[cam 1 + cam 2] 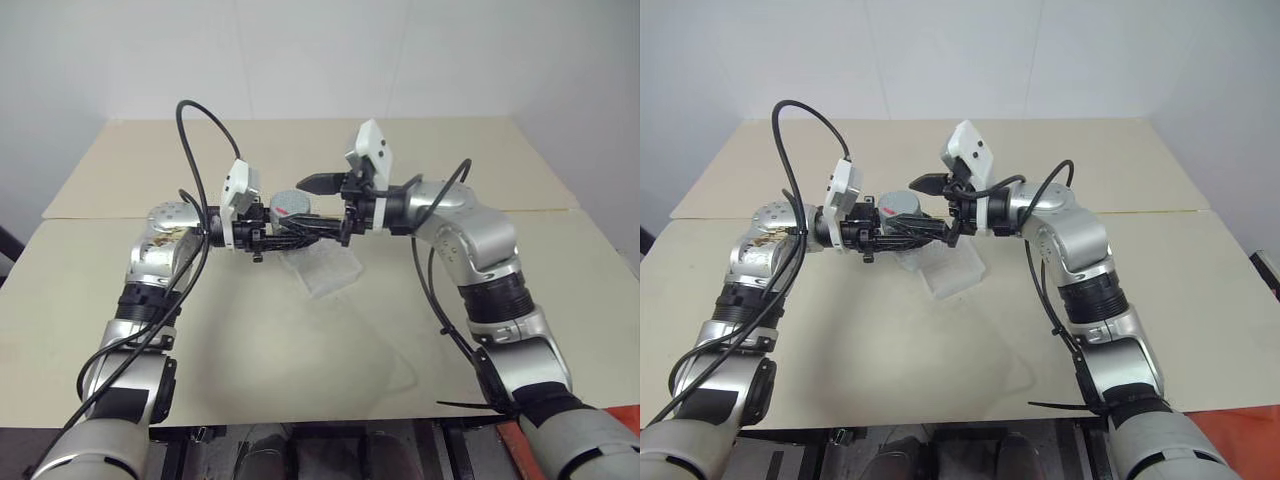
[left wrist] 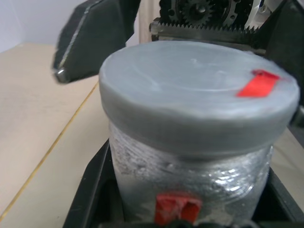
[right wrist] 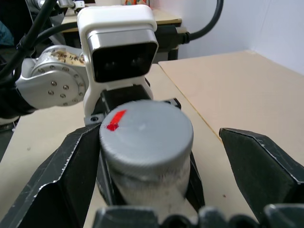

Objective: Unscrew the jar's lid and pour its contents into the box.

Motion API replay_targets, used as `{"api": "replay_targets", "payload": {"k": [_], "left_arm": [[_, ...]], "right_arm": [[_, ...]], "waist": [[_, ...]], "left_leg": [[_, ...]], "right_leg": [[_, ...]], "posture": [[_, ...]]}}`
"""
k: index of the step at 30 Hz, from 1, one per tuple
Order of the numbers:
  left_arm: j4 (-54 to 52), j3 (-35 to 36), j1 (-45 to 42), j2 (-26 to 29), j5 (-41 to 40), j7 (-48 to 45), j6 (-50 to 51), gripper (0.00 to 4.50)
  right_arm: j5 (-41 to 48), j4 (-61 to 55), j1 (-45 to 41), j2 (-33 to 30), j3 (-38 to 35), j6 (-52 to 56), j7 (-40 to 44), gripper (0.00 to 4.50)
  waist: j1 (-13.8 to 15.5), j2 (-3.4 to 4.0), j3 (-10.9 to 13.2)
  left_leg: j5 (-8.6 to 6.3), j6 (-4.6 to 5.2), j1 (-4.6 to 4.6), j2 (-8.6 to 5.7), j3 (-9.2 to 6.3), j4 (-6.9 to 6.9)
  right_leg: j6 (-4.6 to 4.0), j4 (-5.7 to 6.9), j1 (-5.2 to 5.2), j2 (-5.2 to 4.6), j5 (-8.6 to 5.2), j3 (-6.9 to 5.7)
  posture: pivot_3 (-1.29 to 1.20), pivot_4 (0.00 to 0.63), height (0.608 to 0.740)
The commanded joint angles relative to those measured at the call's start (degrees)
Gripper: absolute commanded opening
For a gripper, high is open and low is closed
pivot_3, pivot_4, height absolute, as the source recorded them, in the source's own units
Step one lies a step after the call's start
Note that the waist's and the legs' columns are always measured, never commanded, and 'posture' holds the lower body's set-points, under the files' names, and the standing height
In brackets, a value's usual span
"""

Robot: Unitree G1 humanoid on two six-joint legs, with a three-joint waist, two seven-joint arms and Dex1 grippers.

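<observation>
While the left gripper stands clamped on the body of the jar, holding it upright in the air above the middle of the bench, the lid sits on top, not yet unscrewed; a red mark shows on its flat face. Coming in level from the opposite side, the right gripper has its two fingers spread wide, one on each side of the lid, neither plainly pressing it; one finger shows behind the jar from the head camera. Below the raised jar, near the bench's centre, lies the box, clear and shallow; the contents are hidden inside the jar.

Judged from this, the step in hand is taking hold of the lid, the very start of the unscrewing; nothing has been poured. Next, the right fingers would need to close squarely on the lid's rim, then twist while the left grip keeps the jar from turning with it; a weak hold could slip on the smooth cap.
</observation>
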Motion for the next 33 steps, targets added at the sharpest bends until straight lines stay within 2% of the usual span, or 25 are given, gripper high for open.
{"api": "replay_targets", "payload": {"k": [1, 13, 19, 26, 33], "left_arm": [[-3.29, 1.61, 0.83, 1.55, -1.68, -1.69, -0.15, 1.94], [-4.88, 2.15, 2.19, 2.09, -1.76, -1.87, 0.83, 1.94], [-2.02, 1.89, -0.01, 0.64, -0.56, -0.36, -0.26, 1.94], [-0.80, 1.97, -0.84, -0.74, -0.37, 0.67, -1.21, 1.94], [-1.28, 2.00, -0.74, -0.82, -0.61, 0.42, -1.09, 1.94]], "right_arm": [[-0.62, 2.29, -0.72, -3.75, -5.76, -1.54, -1.70, 4.47], [0.13, 2.19, 1.41, -5.75, -7.99, -1.15, -1.65, 4.47], [3.05, -5.18, 2.83, -6.39, -7.56, 1.15, 0.64, 4.47], [5.10, -12.72, 2.75, -3.14, -4.55, 2.86, -0.08, 4.47], [0.31, -7.27, 0.03, 1.33, -0.79, -1.51, -1.82, 4.47]], "waist": [[-0.04, 0.00, 0.00], [0.10, 0.00, 0.00], [0.19, 0.00, 0.00], [0.19, 0.00, 0.00], [0.12, 0.00, 0.00]], "left_leg": [[0.00, 0.00, 0.00, 0.00, 0.00, 0.00], [0.00, 0.00, -0.01, 0.01, 0.02, 0.00], [0.00, 0.00, -0.02, 0.01, 0.02, 0.00], [0.00, 0.01, -0.01, 0.01, 0.00, 0.00], [0.00, 0.01, -0.01, -0.01, 0.00, 0.00]], "right_leg": [[0.00, 0.00, 0.00, 0.00, 0.00, 0.00], [0.00, -0.04, 0.02, -0.02, 0.00, -0.02], [0.00, -0.05, 0.02, -0.02, 0.00, -0.02], [0.00, -0.05, 0.02, -0.02, 0.00, -0.03], [-0.01, -0.05, 0.02, -0.02, 0.00, -0.03]], "posture": [[0.00, 0.150, 0.740], [0.00, 0.150, 0.740], [0.00, 0.150, 0.740], [0.00, 0.150, 0.740], [0.00, 0.150, 0.740]]}}
